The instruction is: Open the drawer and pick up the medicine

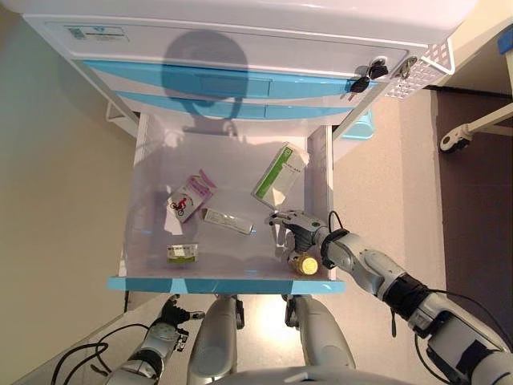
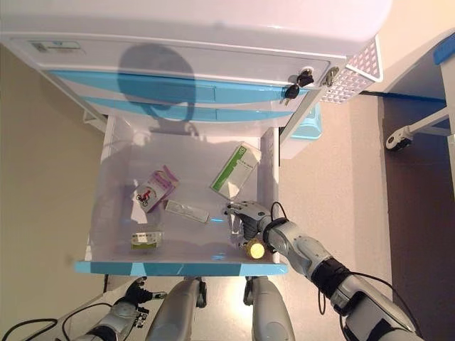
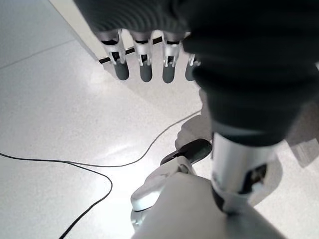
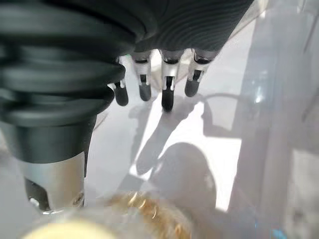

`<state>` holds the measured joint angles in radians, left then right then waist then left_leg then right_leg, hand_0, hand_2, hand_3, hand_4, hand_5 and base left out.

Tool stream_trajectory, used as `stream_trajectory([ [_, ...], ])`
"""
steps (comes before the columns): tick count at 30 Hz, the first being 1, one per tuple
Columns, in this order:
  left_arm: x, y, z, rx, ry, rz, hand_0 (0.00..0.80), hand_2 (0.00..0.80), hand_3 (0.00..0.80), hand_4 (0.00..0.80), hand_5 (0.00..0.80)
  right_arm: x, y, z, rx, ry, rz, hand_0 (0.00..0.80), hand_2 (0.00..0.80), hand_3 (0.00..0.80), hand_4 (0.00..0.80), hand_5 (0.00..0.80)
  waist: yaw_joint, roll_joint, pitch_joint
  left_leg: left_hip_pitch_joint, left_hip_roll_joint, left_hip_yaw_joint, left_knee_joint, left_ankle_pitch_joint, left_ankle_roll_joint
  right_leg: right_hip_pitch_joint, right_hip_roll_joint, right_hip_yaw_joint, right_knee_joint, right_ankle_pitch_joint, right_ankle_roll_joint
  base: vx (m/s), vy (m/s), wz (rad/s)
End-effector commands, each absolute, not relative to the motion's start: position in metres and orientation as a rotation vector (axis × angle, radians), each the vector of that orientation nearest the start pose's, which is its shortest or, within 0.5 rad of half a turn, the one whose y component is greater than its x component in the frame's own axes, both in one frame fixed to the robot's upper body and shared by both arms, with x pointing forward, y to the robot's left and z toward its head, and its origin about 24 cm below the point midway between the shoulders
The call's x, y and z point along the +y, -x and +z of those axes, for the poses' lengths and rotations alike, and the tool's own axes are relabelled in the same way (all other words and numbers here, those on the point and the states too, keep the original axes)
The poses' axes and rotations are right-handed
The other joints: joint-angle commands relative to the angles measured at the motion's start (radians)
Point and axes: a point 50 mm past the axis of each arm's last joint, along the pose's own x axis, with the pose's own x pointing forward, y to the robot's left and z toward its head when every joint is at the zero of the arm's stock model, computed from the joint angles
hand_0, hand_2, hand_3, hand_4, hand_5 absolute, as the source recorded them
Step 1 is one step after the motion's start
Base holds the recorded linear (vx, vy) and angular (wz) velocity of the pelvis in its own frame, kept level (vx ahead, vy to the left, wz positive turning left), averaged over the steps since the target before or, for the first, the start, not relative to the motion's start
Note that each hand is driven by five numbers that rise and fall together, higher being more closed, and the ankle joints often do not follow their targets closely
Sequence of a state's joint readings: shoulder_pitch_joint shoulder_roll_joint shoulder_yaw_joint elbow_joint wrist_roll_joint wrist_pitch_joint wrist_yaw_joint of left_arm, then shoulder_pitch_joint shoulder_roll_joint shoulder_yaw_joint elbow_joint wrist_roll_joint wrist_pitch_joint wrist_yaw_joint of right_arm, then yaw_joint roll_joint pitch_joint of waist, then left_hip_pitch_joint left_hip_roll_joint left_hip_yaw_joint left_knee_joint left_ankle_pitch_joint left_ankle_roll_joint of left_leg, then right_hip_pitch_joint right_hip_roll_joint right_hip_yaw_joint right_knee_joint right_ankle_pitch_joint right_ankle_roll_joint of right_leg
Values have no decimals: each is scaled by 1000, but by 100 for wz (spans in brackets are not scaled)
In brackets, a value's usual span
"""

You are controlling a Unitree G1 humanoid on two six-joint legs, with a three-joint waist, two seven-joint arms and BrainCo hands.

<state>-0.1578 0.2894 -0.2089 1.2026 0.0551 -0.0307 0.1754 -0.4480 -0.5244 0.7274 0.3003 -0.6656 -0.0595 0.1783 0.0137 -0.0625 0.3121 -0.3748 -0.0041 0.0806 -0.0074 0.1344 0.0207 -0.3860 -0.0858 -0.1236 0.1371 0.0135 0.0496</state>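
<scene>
Right now my right hand [image 1: 298, 231] is down inside the open drawer [image 1: 145, 241], close to its right wall and near the front edge. Its fingers [image 4: 167, 94] hang loosely extended over the pale drawer floor, spread a little apart, with nothing between them and the thumb; the hand holds nothing. Just below my wrist, toward me, a small bottle with a yellow cap [image 1: 305, 264] sits against the front right corner of the drawer; in the right wrist view its yellowish top shows blurred right under the thumb, and I cannot tell whether the hand touches it. Just beyond my fingertips, farther from me, a white and green medicine box [image 1: 280, 176] lies tilted near the right wall. Off to the left of my fingers lies a flat white tube [image 1: 227, 220], and farther left a pink and white box [image 1: 189, 197]. A small green-labelled box [image 1: 182, 253] lies near the front edge, well apart from my hand on the left. Above the open drawer the cabinet shows blue drawer fronts [image 1: 216, 83] and a bunch of keys [image 1: 367, 77] in the lock. My left hand [image 3: 144, 62] hangs low beside me over the floor, fingers relaxed and empty.
</scene>
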Motion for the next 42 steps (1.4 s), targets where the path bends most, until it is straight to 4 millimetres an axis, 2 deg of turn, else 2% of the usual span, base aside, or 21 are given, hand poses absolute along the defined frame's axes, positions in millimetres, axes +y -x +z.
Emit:
stream_trajectory([
  [1, 258, -148, -137, 1049, -526, 132, 0, 0, 0, 0, 0, -97, -274, 29, -130, 1319, 898, 0, 0, 0, 0, 0, -4, -43, -30, -10, -44, 6, 19, -34, 1, -59, -30, 47, -41, 137, 48, 0, 0, 0],
  [7, 257, -148, -137, 1042, -523, 130, 0, 0, 0, 0, 0, -95, -280, 48, -220, 1288, 842, 0, 0, 0, 0, 0, 0, -44, -28, -11, -44, 5, 20, -33, 4, -62, -29, 49, -41, 139, 48, 0, 0, 0],
  [9, 256, -149, -137, 1040, -523, 130, 0, 0, 0, 0, 0, -97, -282, 48, -222, 1272, 817, 0, 0, 0, 0, 0, 0, -43, -28, -11, -44, 5, 20, -33, 4, -62, -30, 49, -41, 139, 48, 0, 0, 0],
  [10, 256, -148, -137, 1040, -523, 133, 0, 0, 0, 0, 0, -97, -282, 53, -248, 1237, 780, 0, 0, 0, 0, 0, 0, -42, -28, -12, -44, 6, 20, -32, 4, -63, -30, 49, -40, 139, 48, 0, 0, 0],
  [11, 256, -149, -137, 1033, -530, 146, 0, 0, 0, 0, 0, -100, -283, 66, -312, 1132, 686, 0, 0, 0, 0, 0, -4, -42, -26, -10, -45, 7, 22, -32, 5, -62, -30, 51, -39, 139, 49, 0, 0, 0],
  [13, 255, -150, -137, 1026, -535, 147, 0, 0, 0, 0, 0, -102, -283, 66, -317, 1129, 672, 0, 0, 0, 0, 0, -4, -41, -27, -11, -45, 7, 21, -32, 5, -63, -31, 51, -38, 139, 49, 0, 0, 0],
  [15, 254, -151, -136, 1007, -546, 160, 0, 0, 0, 0, 0, -109, -282, 69, -337, 1000, 584, 0, 0, 0, 0, 0, -8, -39, -28, -13, -46, 10, 23, -33, 6, -65, -31, 51, -36, 139, 50, 0, 0, 0],
  [16, 254, -151, -136, 1007, -546, 160, 0, 0, 0, 0, 0, -109, -282, 69, -337, 1000, 584, 0, 0, 0, 0, 0, -7, -39, -28, -13, -46, 10, 23, -33, 6, -65, -31, 51, -36, 139, 50, 0, 0, 0],
  [18, 255, -150, -136, 1001, -558, 174, 0, 0, 0, 0, 0, -113, -282, 65, -299, 854, 513, 0, 0, 0, 0, 0, -8, -38, -28, -9, -47, 11, 24, -37, 6, -61, -31, 52, -35, 136, 51, 0, 0, 0],
  [23, 254, -151, -136, 991, -558, 192, 0, 0, 0, 0, 0, -115, -284, 63, -281, 731, 437, 0, 0, 0, 0, 0, -8, -37, -34, -13, -48, 14, 26, -34, 8, -64, -32, 54, -37, 143, 52, 0, 0, 0],
  [27, 254, -152, -135, 984, -559, 195, 0, 0, 0, 0, 0, -116, -285, 78, -363, 793, 439, 0, 0, 0, 0, 0, -7, -35, -36, -11, -48, 14, 27, -37, 7, -64, -32, 52, -36, 142, 51, 0, 0, 0],
  [28, 254, -151, -135, 979, -558, 193, 0, 0, 0, 0, 0, -117, -285, 86, -406, 870, 480, 0, 0, 0, 0, 0, -5, -36, -35, -6, -48, 13, 28, -41, 7, -60, -31, 54, -34, 138, 52, 0, 0, 0],
  [31, 255, -151, -135, 983, -556, 185, 0, 0, 0, 0, 0, -118, -284, 92, -429, 956, 534, 0, 0, 0, 0, 0, -4, -39, -38, -6, -48, 12, 28, -42, 6, -59, -32, 52, -33, 137, 52, 0, 0, 0],
  [32, 256, -149, -136, 989, -557, 171, 0, 0, 0, 0, 0, -118, -280, 94, -429, 1015, 618, 0, 0, 0, 0, 0, -3, -41, -42, -11, -48, 11, 27, -39, 6, -63, -32, 50, -35, 139, 50, 0, 0, 0],
  [34, 257, -148, -136, 997, -551, 160, 0, 0, 0, 0, 0, -121, -278, 93, -427, 1133, 694, 0, 0, 0, 0, 0, 0, -44, -40, -7, -48, 10, 28, -44, 4, -59, -31, 50, -32, 133, 50, 0, 0, 0],
  [35, 257, -148, -136, 996, -550, 160, 0, 0, 0, 0, 0, -121, -279, 94, -428, 1134, 694, 0, 0, 0, 0, 0, -1, -44, -42, -12, -48, 10, 27, -39, 4, -63, -32, 50, -35, 138, 50, 0, 0, 0],
  [39, 260, -147, -136, 1009, -552, 134, 0, 0, 0, 0, 0, -124, -269, 89, -409, 1319, 892, 0, 0, 0, 0, 0, 1, -53, -41, -12, -46, 9, 27, -40, 0, -62, -31, 48, -36, 136, 51, 0, 0, 0],
  [41, 261, -147, -136, 1010, -549, 133, 0, 0, 0, 0, 0, -123, -267, 87, -405, 1336, 929, 0, 0, 0, 0, 0, -1, -53, -39, -12, -46, 9, 27, -40, 0, -62, -30, 49, -36, 136, 51, 0, 0, 0],
  [42, 261, -148, -135, 1008, -550, 127, 0, 0, 0, 0, 0, -121, -263, 85, -400, 1370, 1003, 0, 0, 0, 0, 0, 1, -55, -38, -12, -44, 9, 27, -41, -2, -63, -30, 49, -35, 134, 51, 0, 0, 0],
])
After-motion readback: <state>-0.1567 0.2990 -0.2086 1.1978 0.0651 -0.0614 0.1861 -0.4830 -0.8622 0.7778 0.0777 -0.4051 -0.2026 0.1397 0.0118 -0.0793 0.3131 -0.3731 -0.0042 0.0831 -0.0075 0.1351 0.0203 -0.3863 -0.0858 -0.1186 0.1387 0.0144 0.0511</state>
